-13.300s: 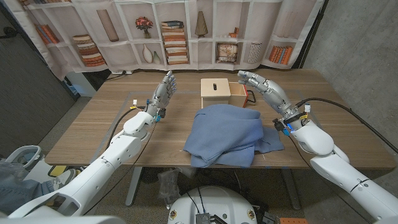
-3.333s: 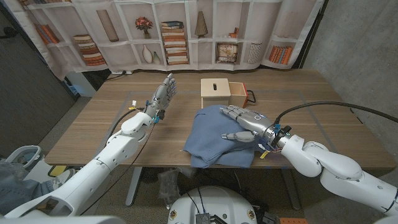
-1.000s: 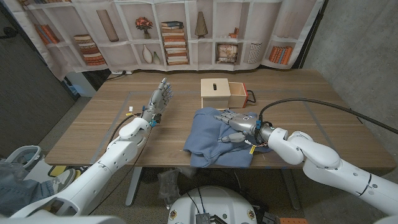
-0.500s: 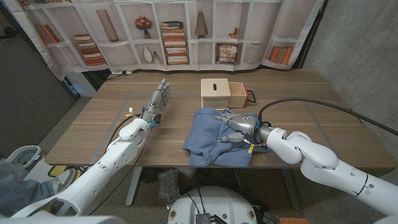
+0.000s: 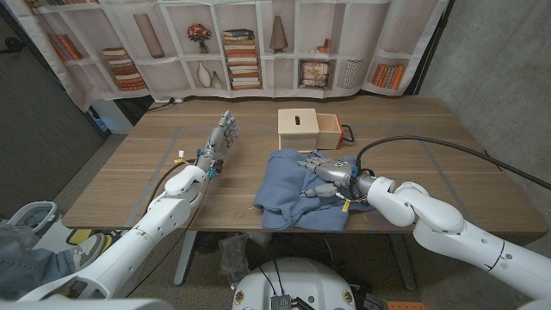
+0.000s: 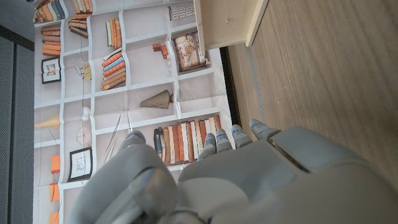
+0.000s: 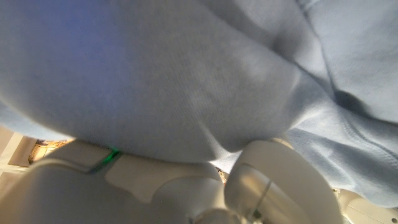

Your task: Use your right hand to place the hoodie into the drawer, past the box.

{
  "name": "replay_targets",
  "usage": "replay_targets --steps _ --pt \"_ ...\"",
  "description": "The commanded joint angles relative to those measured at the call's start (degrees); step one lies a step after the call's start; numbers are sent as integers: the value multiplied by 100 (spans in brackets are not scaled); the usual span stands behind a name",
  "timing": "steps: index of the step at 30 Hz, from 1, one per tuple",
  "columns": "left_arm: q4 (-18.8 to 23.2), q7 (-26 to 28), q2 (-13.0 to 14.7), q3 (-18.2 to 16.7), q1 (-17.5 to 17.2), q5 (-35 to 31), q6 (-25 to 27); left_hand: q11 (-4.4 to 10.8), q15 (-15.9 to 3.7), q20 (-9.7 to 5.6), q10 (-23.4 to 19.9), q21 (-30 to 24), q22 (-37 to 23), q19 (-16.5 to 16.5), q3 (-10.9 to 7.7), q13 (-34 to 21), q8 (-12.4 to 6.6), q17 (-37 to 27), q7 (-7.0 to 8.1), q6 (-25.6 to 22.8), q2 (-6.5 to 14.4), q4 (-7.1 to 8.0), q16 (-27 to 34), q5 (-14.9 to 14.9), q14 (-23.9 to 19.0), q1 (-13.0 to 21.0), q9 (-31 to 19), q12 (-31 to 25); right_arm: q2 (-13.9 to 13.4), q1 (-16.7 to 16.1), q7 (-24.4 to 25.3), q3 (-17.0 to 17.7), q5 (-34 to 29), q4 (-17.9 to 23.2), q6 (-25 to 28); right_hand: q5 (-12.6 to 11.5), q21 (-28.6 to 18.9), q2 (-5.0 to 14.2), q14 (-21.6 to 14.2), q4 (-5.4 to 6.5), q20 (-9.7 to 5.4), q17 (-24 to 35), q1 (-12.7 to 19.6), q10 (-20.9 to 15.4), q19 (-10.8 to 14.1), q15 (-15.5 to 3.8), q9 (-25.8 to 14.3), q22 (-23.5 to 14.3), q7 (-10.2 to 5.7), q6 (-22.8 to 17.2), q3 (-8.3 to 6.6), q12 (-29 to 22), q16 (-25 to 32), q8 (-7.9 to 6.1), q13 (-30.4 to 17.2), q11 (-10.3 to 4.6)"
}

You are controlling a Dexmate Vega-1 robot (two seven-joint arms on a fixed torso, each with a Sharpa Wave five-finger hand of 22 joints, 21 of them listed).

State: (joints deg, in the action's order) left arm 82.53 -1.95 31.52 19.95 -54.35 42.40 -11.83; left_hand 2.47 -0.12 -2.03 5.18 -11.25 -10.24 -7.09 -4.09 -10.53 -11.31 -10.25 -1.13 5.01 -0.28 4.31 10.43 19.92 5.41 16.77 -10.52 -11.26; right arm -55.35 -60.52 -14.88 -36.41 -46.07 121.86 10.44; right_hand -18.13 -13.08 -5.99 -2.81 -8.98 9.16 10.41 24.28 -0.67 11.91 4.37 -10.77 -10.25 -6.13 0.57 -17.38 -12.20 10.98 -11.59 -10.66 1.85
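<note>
Overhead, the head view lays out the whole table (image 5: 129, 185): a blue hoodie (image 5: 297, 194) lies bunched near the front edge, about midway along it, with the right hand (image 5: 325, 172) on top of the cloth, its fingers spread over the folds. Whether those fingers have pinched any fabric cannot be told from here. The right wrist view adds only closeness: the hoodie (image 7: 205, 81) presses right up against the camera in soft blue folds above the pale back of the right hand (image 7: 186, 186), and the grip stays hidden there too.

The left hand (image 5: 219, 138) is raised over the left half of the tabletop, fingers straight and apart, holding nothing. The left wrist view shows the back of that left hand (image 6: 236, 180), with fingertips (image 6: 238, 133) reaching toward a printed bookshelf backdrop (image 6: 124, 93) and a corner of the box (image 6: 230, 22).

Toward the back edge stands the pale wooden box (image 5: 299, 129) with a slot in its top. Its drawer (image 5: 334, 133) is pulled out to the right side; its inside cannot be made out. The hoodie lies apart from it, nearer the front.
</note>
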Motion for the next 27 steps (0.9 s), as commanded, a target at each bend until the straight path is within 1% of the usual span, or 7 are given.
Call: replay_targets --steps 1,8,14,18,21,24,27 --pt "37 19 -3 -18 -68 24 -57 -6 9 -107 43 -23 -19 -58 29 -20 5 -30 4 19 12 10 33 -14 31 38 -19 -17 17 72 -64 -113 -31 -128 66 -84 -86 12 -238 18 -84 15 134 -150 245 -78 -25 -36 -36 -171 -45 -80 84 -69 -20 8" --pt "65 30 3 -25 -88 21 -72 -4 7 -95 39 -20 -19 -67 35 -20 3 -30 6 15 15 10 33 -15 33 40 -19 -19 21 82 -99 -155 -90 -130 143 -140 -186 12 -633 36 -206 35 226 -384 638 -226 -30 -62 -84 -408 -49 -149 163 -114 -24 -42" --pt "75 34 1 -29 -100 27 -79 -3 8 -87 35 -21 -19 -67 43 -20 1 -30 10 9 18 10 34 -18 31 42 -19 -21 18 71 -86 -167 -134 -103 190 -160 -239 22 -881 46 -249 43 281 -622 847 -284 -33 -75 -106 -617 -55 -224 203 -161 -27 -60" --pt "73 19 2 -30 -105 31 -92 -7 5 -84 38 -22 -19 -68 47 -20 2 -30 7 11 21 10 35 -19 31 44 -19 -21 32 91 -131 -207 -217 -105 231 -169 -290 40 -1139 50 -305 48 333 -765 1036 -405 -36 -84 -126 -725 -66 -262 252 -172 -29 -99" --pt "66 10 3 -28 -106 35 -90 -4 6 -81 36 -21 -19 -71 50 -20 3 -30 8 12 22 10 36 -20 30 45 -19 -22 34 106 -117 -222 -228 -129 201 -172 -310 46 -1204 46 -339 49 366 -840 1109 -421 -36 -88 -128 -767 -73 -283 254 -176 -30 -120" --pt "54 3 -3 -29 -108 39 -99 7 3 -74 39 -20 -19 -74 52 -20 4 -30 10 16 23 10 33 -20 36 45 -19 -20 34 109 -78 -217 -199 -149 159 -182 -345 67 -1324 26 -430 50 457 -943 1238 -546 -38 -94 -126 -865 -102 -309 261 -192 -32 -167" --pt "48 2 -6 -27 -110 46 -91 5 3 -70 45 -20 -19 -75 54 -20 4 -30 13 15 24 10 34 -21 34 46 -19 -18 42 119 -57 -222 -191 -175 133 -187 -370 75 -1418 10 -504 53 528 -1012 1326 -590 -40 -99 -131 -920 -121 -326 270 -197 -33 -188"
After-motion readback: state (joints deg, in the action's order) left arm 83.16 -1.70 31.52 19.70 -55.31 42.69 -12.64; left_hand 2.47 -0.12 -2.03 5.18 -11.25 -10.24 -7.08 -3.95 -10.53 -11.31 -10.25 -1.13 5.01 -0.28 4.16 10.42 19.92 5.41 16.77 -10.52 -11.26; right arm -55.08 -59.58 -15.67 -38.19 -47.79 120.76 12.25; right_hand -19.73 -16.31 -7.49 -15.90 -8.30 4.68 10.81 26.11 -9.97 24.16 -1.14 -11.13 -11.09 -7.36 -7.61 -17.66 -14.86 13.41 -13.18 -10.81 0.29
